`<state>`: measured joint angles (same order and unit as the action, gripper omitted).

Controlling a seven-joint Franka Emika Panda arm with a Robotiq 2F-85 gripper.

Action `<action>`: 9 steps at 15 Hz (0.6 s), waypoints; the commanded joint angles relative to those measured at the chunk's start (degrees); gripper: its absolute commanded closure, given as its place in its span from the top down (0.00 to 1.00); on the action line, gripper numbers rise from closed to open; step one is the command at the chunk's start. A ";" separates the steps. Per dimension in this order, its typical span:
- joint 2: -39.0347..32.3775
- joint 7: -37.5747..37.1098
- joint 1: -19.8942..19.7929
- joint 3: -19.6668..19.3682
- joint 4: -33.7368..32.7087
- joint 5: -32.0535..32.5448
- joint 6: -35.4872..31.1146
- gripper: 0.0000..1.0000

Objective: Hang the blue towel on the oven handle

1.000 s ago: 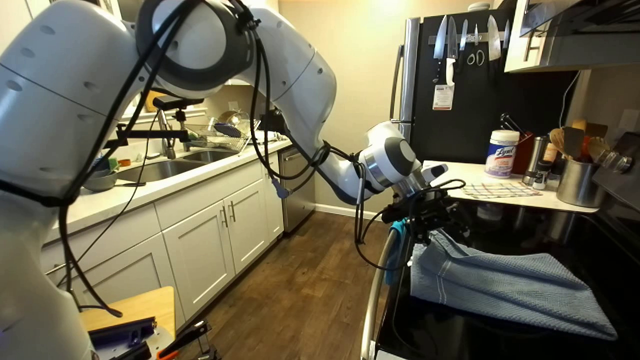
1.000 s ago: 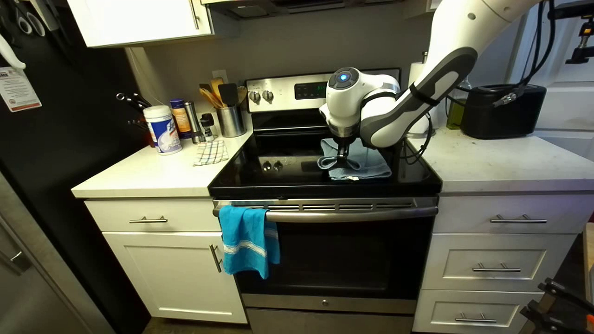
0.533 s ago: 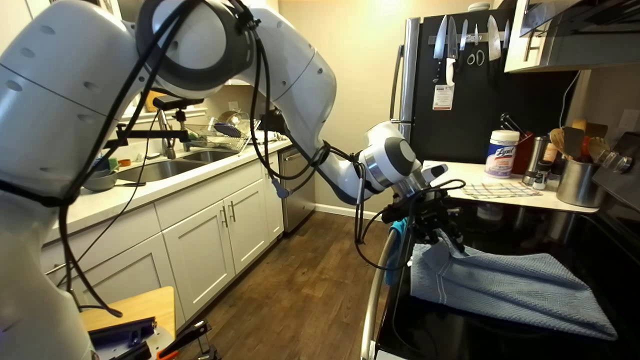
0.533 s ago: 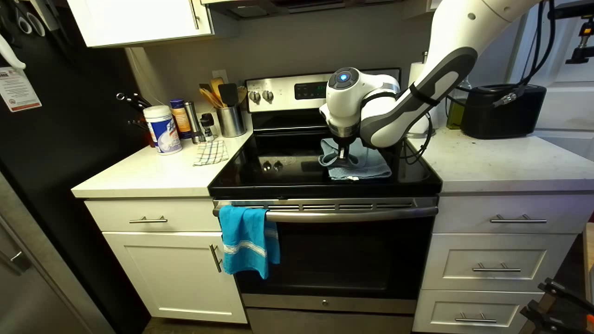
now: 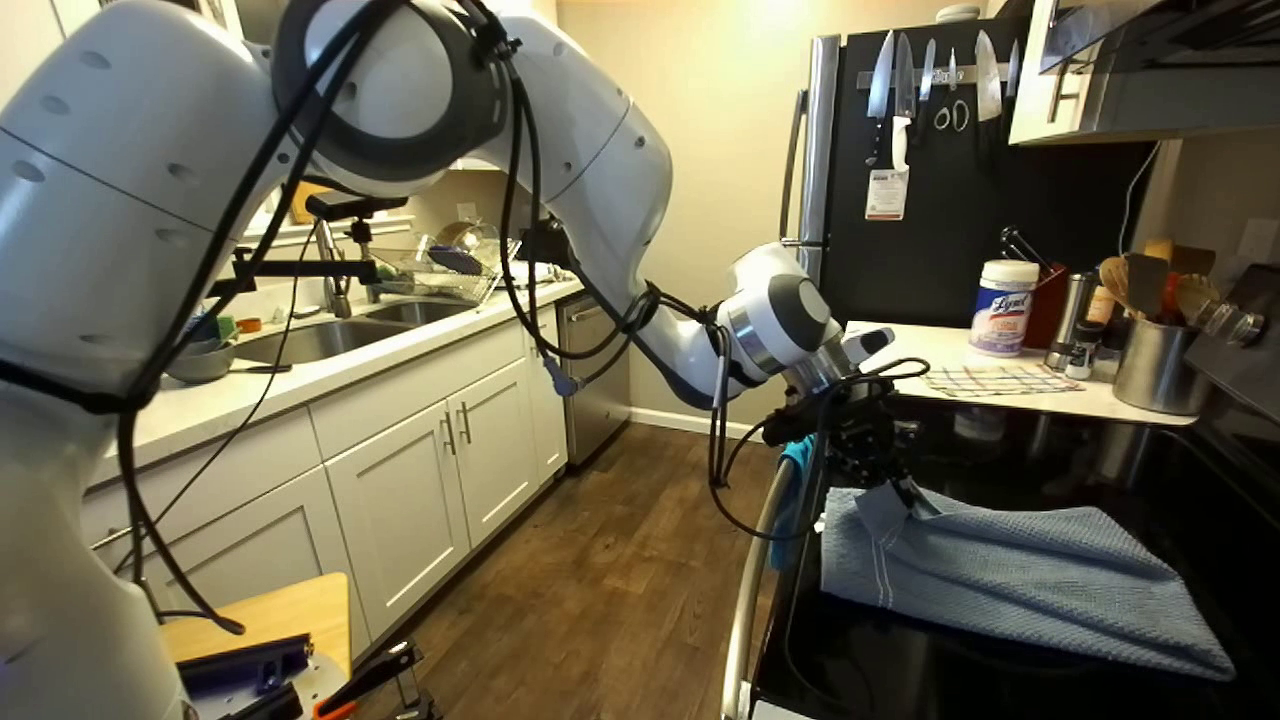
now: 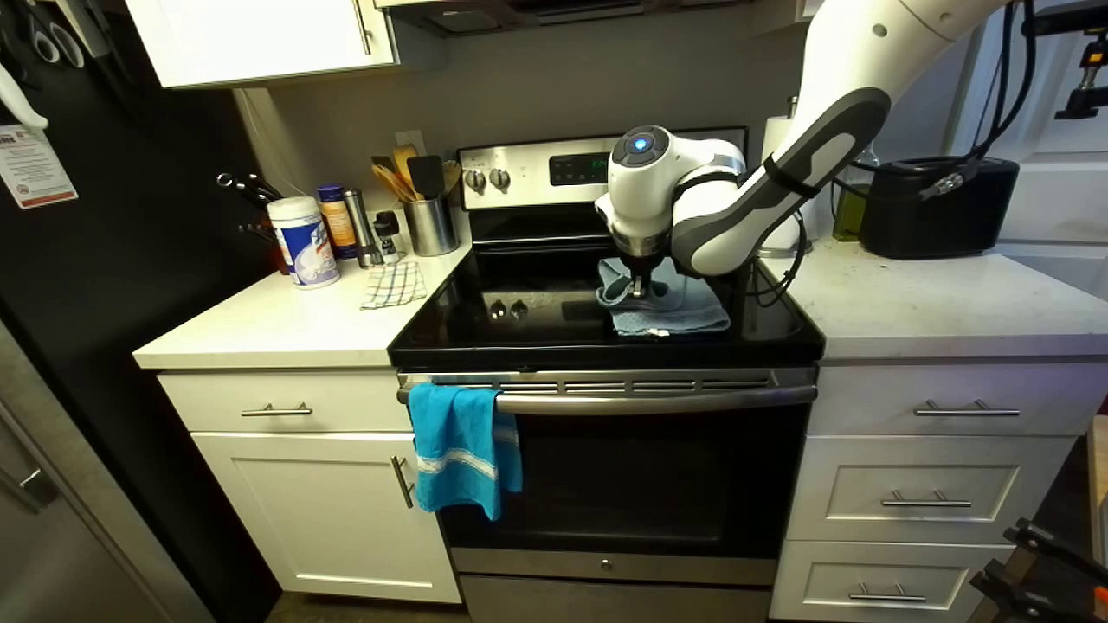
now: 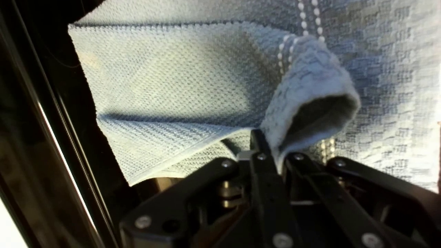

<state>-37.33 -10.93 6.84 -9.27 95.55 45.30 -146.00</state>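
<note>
I held a raised fold of the blue towel (image 7: 179, 72) pinched in my claw (image 7: 278, 153), its jaws drawn close together. The rest of the towel lay wrinkled under and beyond the claw on the black stovetop (image 6: 511, 333), above and apart from the oven handle (image 6: 649, 404).

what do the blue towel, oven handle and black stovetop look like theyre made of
Blue towel: probably cotton, matte; its weave looks soft and bumpy in the wrist view.
Oven handle: likely stainless steel, satin-bright; silvery with soft highlights.
Black stovetop: seemingly glass or glass-ceramic, glossy; it mirrors the control knobs.
</note>
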 commanded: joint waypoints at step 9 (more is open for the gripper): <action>20.96 0.23 -1.14 -1.52 9.16 5.37 -0.03 0.01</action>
<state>-24.66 -10.93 6.51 -11.24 99.92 48.13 -146.64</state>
